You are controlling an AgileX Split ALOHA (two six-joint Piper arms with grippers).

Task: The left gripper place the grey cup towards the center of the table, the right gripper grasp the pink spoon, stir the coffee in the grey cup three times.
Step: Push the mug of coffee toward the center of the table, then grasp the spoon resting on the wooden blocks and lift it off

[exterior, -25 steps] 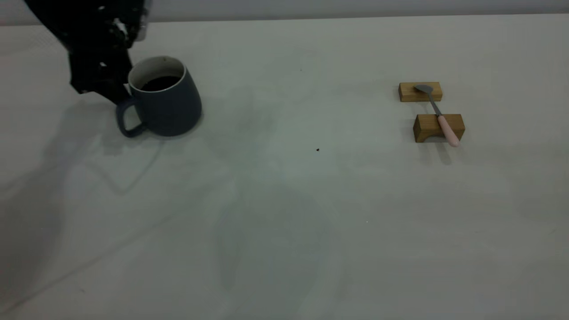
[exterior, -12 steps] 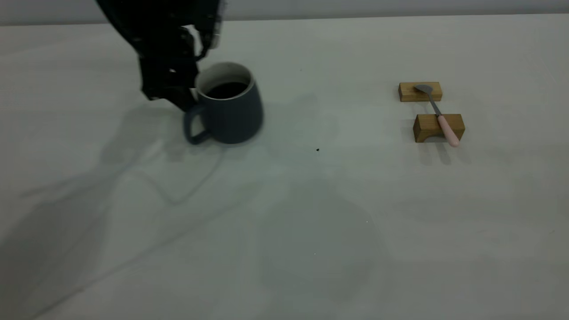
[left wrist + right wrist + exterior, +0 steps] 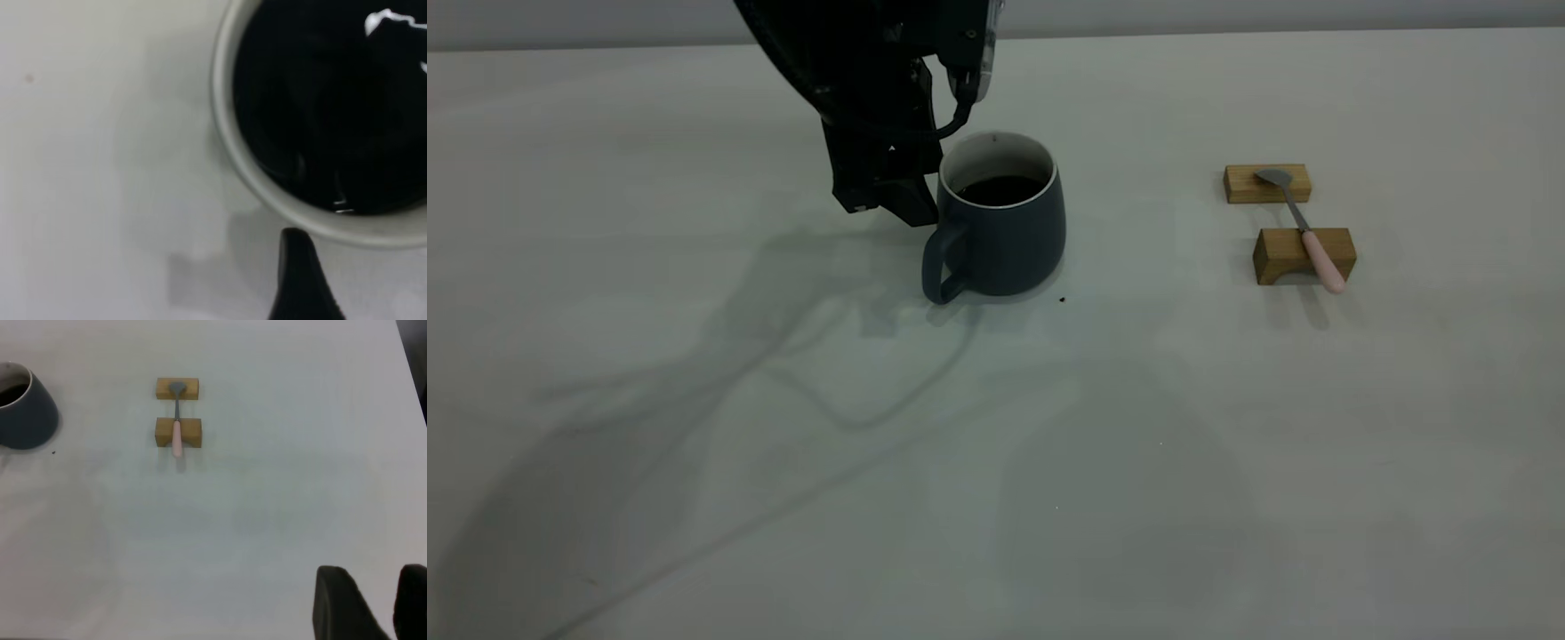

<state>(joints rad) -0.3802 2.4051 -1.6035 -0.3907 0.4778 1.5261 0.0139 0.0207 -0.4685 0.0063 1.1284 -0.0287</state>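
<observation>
Your left gripper (image 3: 911, 200) is clamping the grey cup (image 3: 1000, 231) by its handle side near the table (image 3: 1049, 462) centre; the pink spoon (image 3: 1307, 236) is lying well right, open surface between

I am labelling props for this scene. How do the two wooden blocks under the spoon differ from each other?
The far wooden block is flat and low with a plain underside; the near wooden block is taller, with an arched notch cut beneath. The far block carries the metal bowl of the pink spoon; the near block carries its pink handle, which overhangs the front. Both are light brown wood and rest on the table.
</observation>
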